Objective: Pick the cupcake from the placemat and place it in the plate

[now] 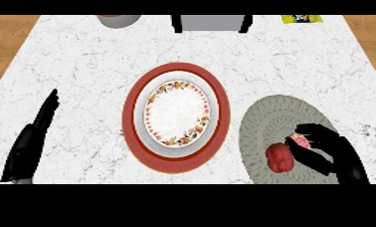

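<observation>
A round grey patterned placemat (275, 116) lies at the right of the marble counter. On it sits a red item (279, 157), and just right of that a small cupcake with pink and white topping (299, 140) shows between the fingers of my right hand (330, 151). The black fingers curl round the cupcake and hide most of it. The white plate with a floral rim (176, 114) rests on a red charger (220, 121) at the centre, nothing on it. My left hand (33, 139) lies at the left edge, fingers straight, holding nothing.
At the far edge stand a grey cup (117, 20), a grey box with black sides (211, 23) and a yellow packet (301, 19). Wooden floor shows past the counter's far corners.
</observation>
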`<state>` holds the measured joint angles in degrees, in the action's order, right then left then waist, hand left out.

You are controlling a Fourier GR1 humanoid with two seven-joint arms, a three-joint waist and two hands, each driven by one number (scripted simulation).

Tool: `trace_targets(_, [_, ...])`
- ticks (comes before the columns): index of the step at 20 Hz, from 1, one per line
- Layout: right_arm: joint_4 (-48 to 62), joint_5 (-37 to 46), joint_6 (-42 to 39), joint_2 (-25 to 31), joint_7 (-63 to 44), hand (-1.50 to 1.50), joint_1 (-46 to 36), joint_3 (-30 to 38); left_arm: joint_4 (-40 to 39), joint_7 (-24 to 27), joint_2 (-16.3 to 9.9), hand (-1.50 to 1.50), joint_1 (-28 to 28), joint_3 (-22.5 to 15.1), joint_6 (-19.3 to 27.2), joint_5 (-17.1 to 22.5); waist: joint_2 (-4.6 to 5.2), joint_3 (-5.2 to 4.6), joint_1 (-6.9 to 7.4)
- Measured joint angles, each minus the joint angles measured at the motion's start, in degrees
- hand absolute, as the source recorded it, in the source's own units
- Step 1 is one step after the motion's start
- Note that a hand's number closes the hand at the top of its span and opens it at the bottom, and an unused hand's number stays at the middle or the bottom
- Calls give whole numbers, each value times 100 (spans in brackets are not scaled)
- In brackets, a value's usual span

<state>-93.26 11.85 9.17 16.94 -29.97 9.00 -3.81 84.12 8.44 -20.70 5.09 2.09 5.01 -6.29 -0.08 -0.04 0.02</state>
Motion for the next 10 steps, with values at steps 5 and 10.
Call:
trace_targets(5, [343, 335, -41, -109, 354, 150, -223, -6, 120, -112, 121, 0, -28, 70, -133, -137, 0, -10, 25])
trace_targets(10, [501, 966, -1121, 884, 1066, 150, -1302, -683, 202, -100, 132, 0, -260, -135, -280, -183, 128, -8, 674])
